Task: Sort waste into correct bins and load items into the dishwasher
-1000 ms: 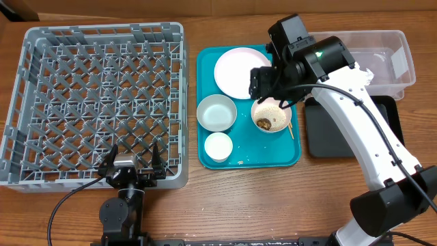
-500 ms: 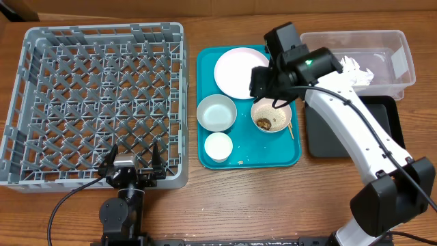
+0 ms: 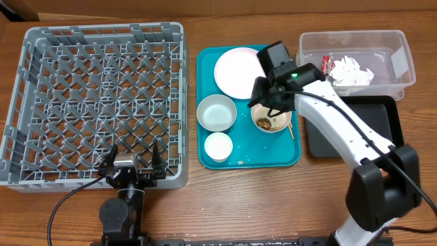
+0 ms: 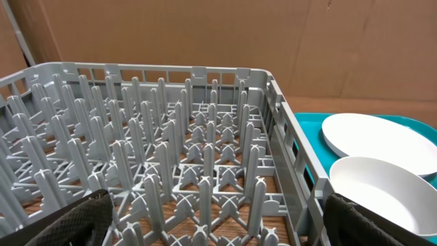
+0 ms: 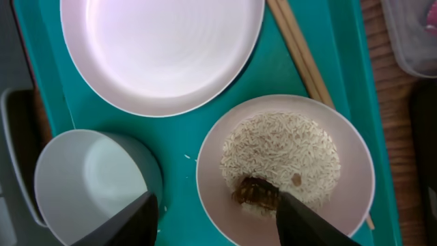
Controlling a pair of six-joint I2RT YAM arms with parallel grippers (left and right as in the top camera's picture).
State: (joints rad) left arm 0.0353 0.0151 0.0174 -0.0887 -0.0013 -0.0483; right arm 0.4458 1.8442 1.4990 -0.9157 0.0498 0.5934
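Right gripper: fingers spread apart, nothing held, hovering over the bowl of rice at centre right of the overhead view. Left gripper: fingers also apart, empty, sitting at the lower edge of the dish rack.

Layout, overhead view:
- Dish rack fills the left half; no dishes in it.
- Teal tray at centre.
- Clear tub at upper right, black tray below it.
- On the teal tray: plate at top, greyish bowl at left, small cup below it.
- Chopsticks run along the rice bowl's right side, touching or just beside it.
- Tissue and wrapper lie in the clear tub.
- Rice grains and a brown bit lie in the bowl.

Step, as judged: dry waste is sorted; the food scraps are next, and loading has not begun. The next move likely calls for descending to pinch the bowl's rim, one finger inside.

Clearance: plate and greyish bowl crowd the upper-left and left rim, chopsticks the right. Bare teal below the bowl gives the freest approach.
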